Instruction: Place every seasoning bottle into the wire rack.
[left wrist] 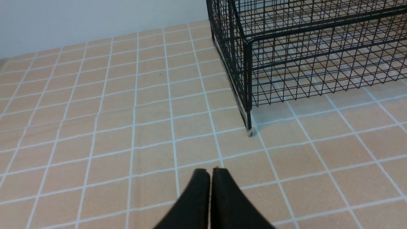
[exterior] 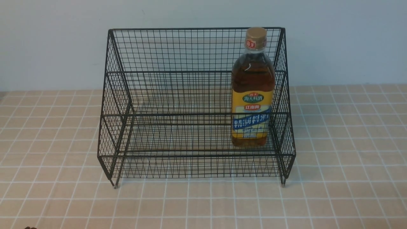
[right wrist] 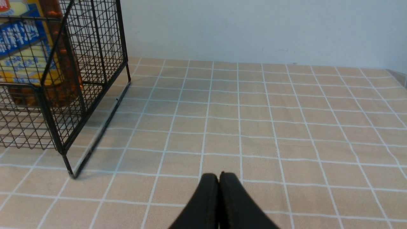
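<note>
The seasoning bottle (exterior: pixel 252 92) stands upright on the lower tier at the right end of the black wire rack (exterior: pixel 178 95). Its amber liquid, tan cap and yellow-and-blue label show clearly. The right wrist view shows the bottle (right wrist: pixel 28 54) through the rack's right side (right wrist: pixel 95 47). The left wrist view shows the rack's front left corner and foot (left wrist: pixel 248 95). My left gripper (left wrist: pixel 210 171) is shut and empty above the tiled cloth, in front of that corner. My right gripper (right wrist: pixel 218 176) is shut and empty, to the right of the rack. Neither gripper shows in the front view.
The rack stands on a beige tiled tablecloth (exterior: pixel 349 143) against a pale wall (exterior: pixel 47 41). The cloth's right edge (right wrist: pixel 399 76) shows in the right wrist view. A small dark object (exterior: pixel 30 227) peeks in at the front view's bottom left.
</note>
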